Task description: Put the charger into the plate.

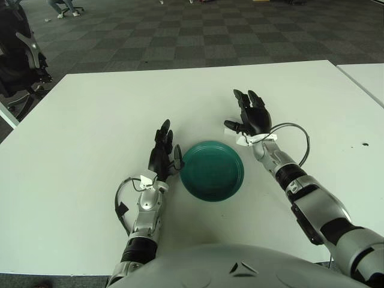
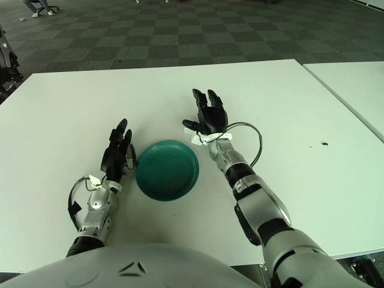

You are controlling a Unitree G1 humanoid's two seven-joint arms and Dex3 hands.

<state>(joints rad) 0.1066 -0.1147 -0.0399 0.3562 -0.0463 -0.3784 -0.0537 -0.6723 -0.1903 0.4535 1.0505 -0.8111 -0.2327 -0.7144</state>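
Observation:
The teal plate (image 1: 212, 170) lies on the white table (image 1: 90, 120) in front of me, with nothing in it. My right hand (image 1: 248, 118) is raised just beyond the plate's far right rim, its fingers spread, back towards me. It covers the spot where the white charger lay, so the charger is hidden behind it. Whether the hand touches the charger cannot be told. My left hand (image 1: 162, 151) shows beside the plate's left rim, fingers stretched out and holding nothing.
A second white table (image 1: 366, 75) adjoins at the far right. A black chair (image 1: 21, 51) stands off the table's left corner. A small dark mark (image 1: 364, 144) is on the tabletop at the right.

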